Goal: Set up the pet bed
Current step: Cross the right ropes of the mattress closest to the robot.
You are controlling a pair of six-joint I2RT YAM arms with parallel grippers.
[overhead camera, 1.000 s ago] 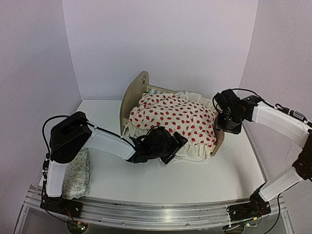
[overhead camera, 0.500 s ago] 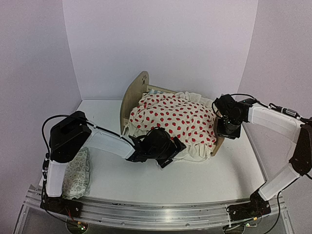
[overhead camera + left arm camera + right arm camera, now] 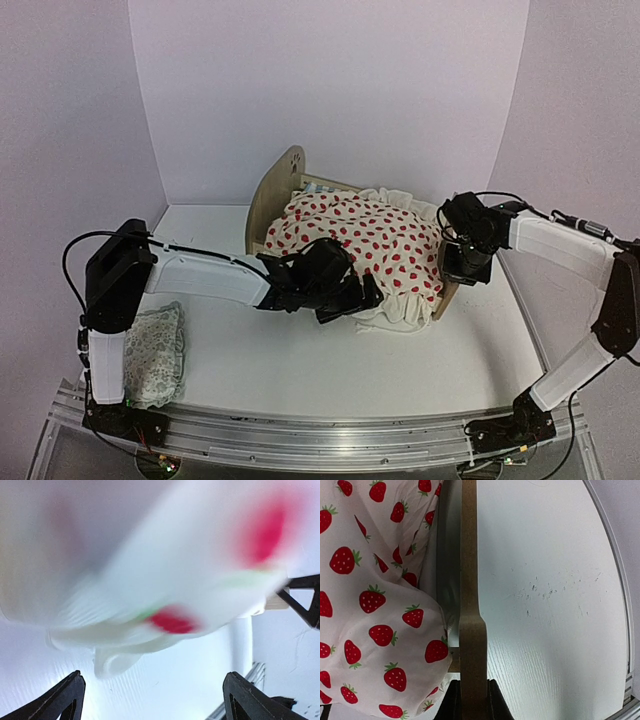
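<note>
On the white table [image 3: 300,370], the footboard [image 3: 470,580] of the pet bed [image 3: 275,195] is pinched edge-on, centre right, by the right pincer [image 3: 473,700], the left pincer [image 3: 154,680] spread by the blanket [image 3: 370,240].

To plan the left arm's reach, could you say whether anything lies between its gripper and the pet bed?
Yes, the strawberry blanket drapes over the pet bed's near side, directly before the open left gripper.

text: none readable in any view | labels, brands, numbers: none legible on arms, table or fabric | left wrist view: too blurred to read anything | only sign-like mark: paw-print cutout [image 3: 293,158] in the headboard of the pet bed [image 3: 265,205], no lettering with it
</note>
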